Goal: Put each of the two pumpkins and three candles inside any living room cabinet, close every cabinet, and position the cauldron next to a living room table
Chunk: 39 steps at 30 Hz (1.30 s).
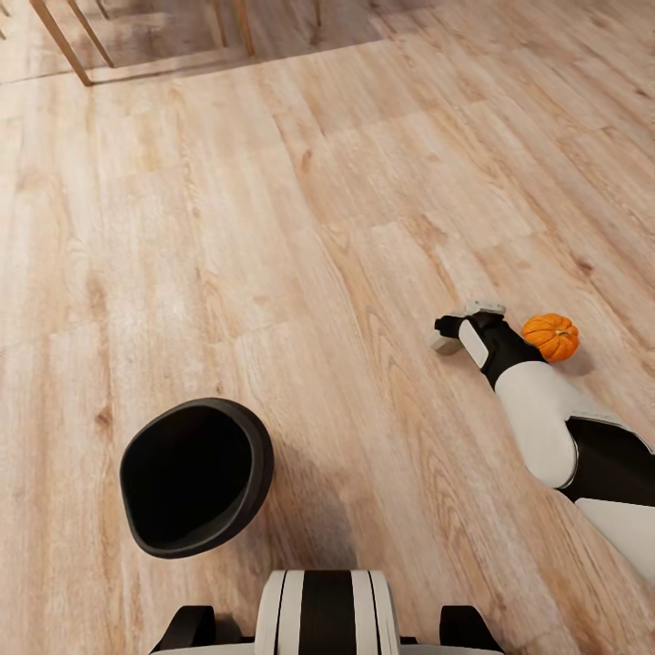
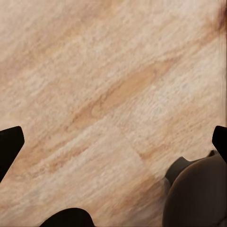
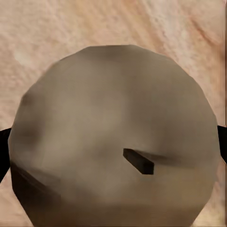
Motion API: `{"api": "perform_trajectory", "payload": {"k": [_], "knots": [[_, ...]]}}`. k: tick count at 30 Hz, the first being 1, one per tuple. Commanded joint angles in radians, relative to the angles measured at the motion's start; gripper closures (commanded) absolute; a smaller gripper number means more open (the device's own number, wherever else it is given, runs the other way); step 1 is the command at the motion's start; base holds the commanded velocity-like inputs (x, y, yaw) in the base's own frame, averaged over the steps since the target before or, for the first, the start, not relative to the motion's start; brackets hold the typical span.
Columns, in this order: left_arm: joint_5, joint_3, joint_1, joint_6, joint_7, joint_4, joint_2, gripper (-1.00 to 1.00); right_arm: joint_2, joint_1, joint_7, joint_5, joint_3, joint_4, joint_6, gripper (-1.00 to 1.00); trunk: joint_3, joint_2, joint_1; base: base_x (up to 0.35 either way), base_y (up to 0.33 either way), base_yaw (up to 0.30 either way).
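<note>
Head view first: the right arm reaches down to the wooden floor (image 1: 273, 227), and the right gripper (image 1: 459, 329) sits low over the boards just beside a pumpkin (image 1: 550, 336) — bright orange, ribbed, resting on the floor off the far side of the wrist. The cauldron (image 1: 196, 478), black and open-mouthed, stands on the floor well apart from them, close in front of the robot's base. Thin wooden furniture legs (image 1: 64, 41) show at the far end of the room.

From the right wrist, a candle (image 3: 113, 118) looms very close, with its flat tan top and a short dark wick (image 3: 138, 161) facing the camera. Dark fingertips (image 3: 4, 142) peek out on either side of it, so the jaws straddle the candle, but I cannot tell whether they are pressing on it or merely flanking it. The left gripper (image 2: 113, 142) hangs over bare floor with its fingers spread wide, holding nothing, and the cauldron's edge is near one of them.

I'd guess the candle is light and stiff, with a waxy skin that may slip. It looks about as wide as the jaws' reach, so there is little spare room — a square grip across the middle of its round side looks safest. The pumpkin looks hard and round, and a nudge could set it rolling.
</note>
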Motion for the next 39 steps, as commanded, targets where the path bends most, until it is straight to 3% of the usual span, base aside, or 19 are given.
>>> {"api": "perform_trajectory", "payload": {"k": [1, 4, 6, 7, 9, 11, 13, 15, 19, 21, 22, 25, 26, 37, 38, 39], "knots": [[0.010, 0.000, 0.000, 0.001, 0.010, -0.001, 0.000, -1.00, 0.000, 0.000, -0.002, -0.003, -0.004, -0.003, 0.004, 1.00, 0.004, 0.000, 0.000, 0.000, 0.000, 0.000], [0.010, -0.002, 0.000, 0.001, 0.011, -0.001, 0.000, -1.00, 0.000, 0.009, 0.025, -0.011, -0.009, -0.072, 0.009, 1.00, 0.015, 0.001, -0.002, 0.000, 0.000, 0.000], [0.010, -0.003, 0.000, 0.001, 0.011, -0.002, -0.001, -1.00, -0.001, 0.033, 0.049, -0.015, -0.012, -0.202, 0.078, 1.00, 0.023, 0.001, -0.003, 0.000, 0.000, 0.000], [0.010, -0.004, 0.000, 0.001, 0.011, -0.003, -0.001, -1.00, -0.001, 0.076, 0.060, -0.021, -0.013, -0.321, 0.172, 1.00, 0.027, 0.001, -0.003, 0.000, 0.000, 0.000], [0.010, -0.004, 0.000, 0.001, 0.010, -0.003, -0.001, -1.00, 0.000, 0.137, 0.074, -0.032, -0.013, -0.474, 0.281, 1.00, 0.034, 0.002, -0.004, 0.000, 0.000, 0.000], [0.010, -0.005, 0.000, 0.001, 0.010, -0.004, -0.002, -1.00, 0.004, 0.293, 0.132, -0.096, -0.010, -0.808, 0.454, 1.00, 0.042, 0.002, -0.005, 0.000, 0.000, 0.000], [0.010, -0.007, 0.000, 0.000, 0.011, -0.004, -0.002, -1.00, 0.010, 0.399, 0.161, -0.155, -0.005, -0.989, 0.518, 1.00, 0.050, 0.003, -0.006, 0.000, 0.000, 0.000], [0.010, -0.010, 0.000, 0.000, 0.011, -0.004, -0.004, -1.00, 0.030, 0.471, 0.177, -0.189, -0.003, -1.095, 0.549, 1.00, 0.058, 0.003, -0.007, 0.000, 0.000, 0.000], [0.010, -0.014, 0.000, 0.001, 0.010, -0.005, -0.014, -1.00, 0.086, 0.539, 0.192, -0.212, 0.004, -1.189, 0.570, 1.00, 0.073, 0.004, -0.009, 0.000, 0.000, 0.000], [0.010, -0.019, 0.000, 0.001, 0.011, -0.005, -0.019, -1.00, 0.109, 0.582, 0.192, -0.216, 0.097, -1.224, 0.575, 1.00, 0.081, 0.005, -0.009, 0.000, 0.000, 0.000], [0.008, -0.028, 0.000, 0.000, 0.011, -0.005, -0.020, -1.00, 0.111, 0.586, 0.192, -0.216, 0.112, -1.227, 0.576, 1.00, 0.085, 0.005, -0.010, 0.000, 0.000, 0.000], [-0.045, -0.108, 0.000, -0.017, 0.008, -0.004, -0.020, -1.00, 0.114, 0.594, 0.192, -0.218, 0.143, -1.230, 0.576, 1.00, 0.096, 0.006, -0.011, 0.000, 0.000, 0.002], [-0.051, -0.117, 0.000, -0.019, 0.006, -0.004, -0.020, -1.00, 0.114, 0.595, 0.192, -0.218, 0.147, -1.231, 0.576, 1.00, 0.100, 0.006, -0.012, 0.000, 0.000, 0.054], [-0.065, -0.160, 0.000, -0.027, 0.001, -0.002, -0.020, -1.00, 0.111, 0.601, 0.192, -0.216, 0.170, -1.261, 0.574, 1.00, 0.143, 0.008, -0.017, 0.000, 0.000, 0.255], [-0.065, -0.161, 0.000, -0.028, 0.001, -0.002, -0.020, -1.00, 0.110, 0.608, 0.193, -0.216, 0.170, -1.267, 0.564, 1.00, 0.147, 0.009, -0.017, 0.000, 0.000, 0.274], [-0.065, -0.163, 0.000, -0.030, 0.001, -0.002, -0.020, -1.00, 0.107, 0.637, 0.194, -0.215, 0.174, -1.276, 0.500, 1.00, 0.150, 0.009, -0.018, 0.000, 0.000, 0.287]]}}
